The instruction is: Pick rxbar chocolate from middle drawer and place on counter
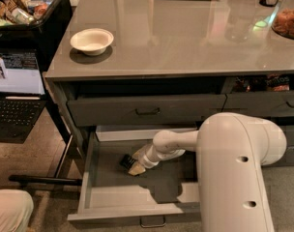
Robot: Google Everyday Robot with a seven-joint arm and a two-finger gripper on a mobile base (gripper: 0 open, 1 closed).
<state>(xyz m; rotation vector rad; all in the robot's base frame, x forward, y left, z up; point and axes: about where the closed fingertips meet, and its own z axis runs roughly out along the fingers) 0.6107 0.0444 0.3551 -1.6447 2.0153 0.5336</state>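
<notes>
Rxbar chocolate, a small flat snack bar in a black wrapper point(127, 161), lies on the pale grey floor of the wide, shallow grey middle drawer point(89, 178). The drawer is pulled well out from the cabinet, with its small metal bar handle point(152, 222) facing the camera. The bar sits in the rear half of the drawer, left of centre and clear of the left wall.

The robot's two-finger hand point(136, 167), tan at its tip, is down inside the drawer, right at the bar's right-hand end. From this angle I cannot tell whether the hand is open, closed, or gripping the bar, nor whether it touches the wrapper. The bulky white arm point(236, 173) fills the lower right of the view. Its slimmer forearm reaches leftward into the drawer and hides part of the drawer's right side.

Above, the grey top drawer point(147, 109) with a dark bar handle is nearly shut. Over it lies the large glossy grey-beige counter point(181, 37). A small white bowl point(92, 40) stands near the counter's front left corner, well apart from the bar. A clear container of orange-brown snacks point(288, 21) stands at the counter's far right. To the left of the cabinet is an open black laptop point(12, 105).
</notes>
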